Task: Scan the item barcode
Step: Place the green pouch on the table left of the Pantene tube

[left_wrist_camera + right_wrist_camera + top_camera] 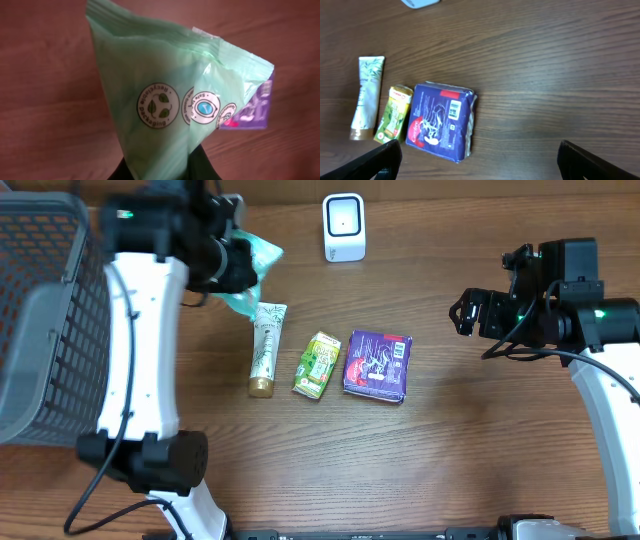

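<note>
a grey mesh basket (40, 330) sits at the far left edge of the desk (450, 460). beside it the left arm (140, 350) reaches toward the back. the left fingers (206, 167) are clamped together on the lower end of a pale green plastic pouch (170, 100), which is held up with its round printed seals facing the wrist camera. from overhead the pouch shows just right of that arm's wrist. the white scanner (344, 227) stands further right at the back edge, apart from it. in front of the pouch three things lie in a row on the desk: a white tube (266, 348) with a gold cap, a green-and-yellow packet (317, 365) just beside it, then a purple pack (442, 122) with its barcode (454, 109) facing up. well to the right, the right fingers (377, 162) stand wide apart, gripping nothing, hovering over bare wood.
</note>
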Motion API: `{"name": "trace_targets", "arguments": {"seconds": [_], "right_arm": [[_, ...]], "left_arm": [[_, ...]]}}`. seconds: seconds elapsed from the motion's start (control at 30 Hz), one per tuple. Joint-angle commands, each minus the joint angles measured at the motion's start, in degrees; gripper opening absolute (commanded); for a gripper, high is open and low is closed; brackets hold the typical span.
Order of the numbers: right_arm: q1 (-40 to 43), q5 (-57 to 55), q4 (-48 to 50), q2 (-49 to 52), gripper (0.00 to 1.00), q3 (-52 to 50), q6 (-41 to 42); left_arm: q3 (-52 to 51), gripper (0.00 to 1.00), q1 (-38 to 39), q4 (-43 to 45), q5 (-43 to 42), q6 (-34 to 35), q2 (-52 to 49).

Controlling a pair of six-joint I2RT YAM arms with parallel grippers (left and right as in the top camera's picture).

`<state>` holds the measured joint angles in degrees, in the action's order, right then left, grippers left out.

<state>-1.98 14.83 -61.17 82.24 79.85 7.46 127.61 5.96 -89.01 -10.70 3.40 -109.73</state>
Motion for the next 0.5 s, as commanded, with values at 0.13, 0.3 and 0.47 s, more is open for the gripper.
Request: {"name": "trace_targets", "arguments": {"seconds": [0.13, 0.3, 0.47], "right_arm": [[-0.15, -3.17, -0.28, 0.0, 1.0, 1.22, -0.24], [-0.15, -4.96, -0.52, 0.76, 1.0, 1.2, -0.46], [-0.17, -4.94, -1.11, 3.13, 1.0, 1.2, -0.46]], "left_arm": [[-28.41, 0.04, 0.81, 15.63, 7.19, 10.05, 0.35], [-39.91, 0.04, 0.17, 27.56, 16.33, 12.11, 0.35], [-47.78, 0.04, -1.97, 34.56, 17.35, 13.57, 0.35]]}}
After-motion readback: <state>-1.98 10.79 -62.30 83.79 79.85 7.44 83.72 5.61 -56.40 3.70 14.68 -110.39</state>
